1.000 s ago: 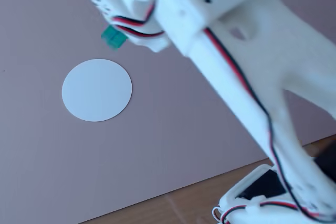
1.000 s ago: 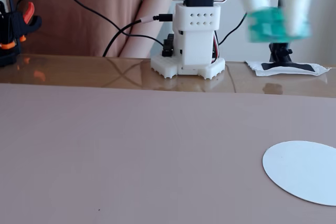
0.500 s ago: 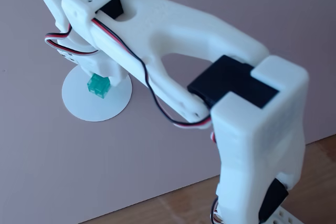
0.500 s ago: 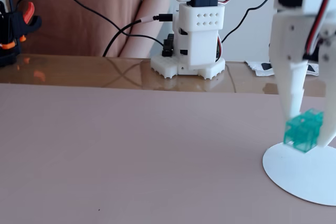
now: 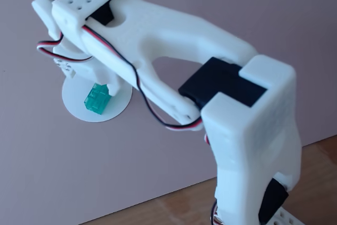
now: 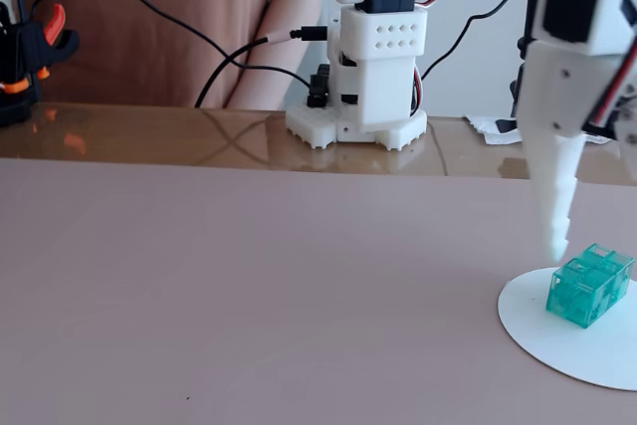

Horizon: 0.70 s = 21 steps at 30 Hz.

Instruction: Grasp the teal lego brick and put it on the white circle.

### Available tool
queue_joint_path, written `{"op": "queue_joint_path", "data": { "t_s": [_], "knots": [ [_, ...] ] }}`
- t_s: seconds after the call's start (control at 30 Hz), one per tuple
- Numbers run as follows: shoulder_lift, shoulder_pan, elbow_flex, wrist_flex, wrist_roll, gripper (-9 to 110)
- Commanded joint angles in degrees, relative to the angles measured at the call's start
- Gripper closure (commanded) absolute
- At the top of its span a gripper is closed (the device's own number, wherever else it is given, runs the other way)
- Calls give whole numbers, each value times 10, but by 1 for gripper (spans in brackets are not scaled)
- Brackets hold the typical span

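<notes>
The teal lego brick (image 6: 589,286) lies on the white circle (image 6: 557,340) at the right of the mauve mat, slightly tilted, studs up. My gripper (image 6: 595,234) hangs open just above it. One white finger (image 6: 553,186) points down beside the brick's left end with a small gap; the other finger is mostly cut off by the right edge. From behind the arm, a fixed view shows the brick (image 5: 97,98) resting on the circle (image 5: 79,106) under the gripper head.
The arm's white base (image 6: 363,77) stands on the glossy wooden table behind the mat (image 6: 249,286). Black cables (image 6: 179,27) run to it. An orange-and-black clamp (image 6: 30,47) is at far left; a person in brown sits behind.
The gripper came down from high up with the brick, reached the circle, then opened. The brick now rests on the circle, free of the fingers.
</notes>
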Motion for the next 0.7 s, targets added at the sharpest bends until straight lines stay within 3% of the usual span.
{"op": "queue_joint_path", "data": {
  "t_s": [0.0, 0.07, 0.23, 0.4, 0.67],
  "knots": [
    [53, 2, -12, 11, 8, 74],
    [112, 7, -9, 21, 17, 78],
    [296, 40, -9, 54, 51, 101],
    [489, 101, 85, 42, 62, 102],
    [875, 235, 407, -69, 25, 102]
  ]
}}
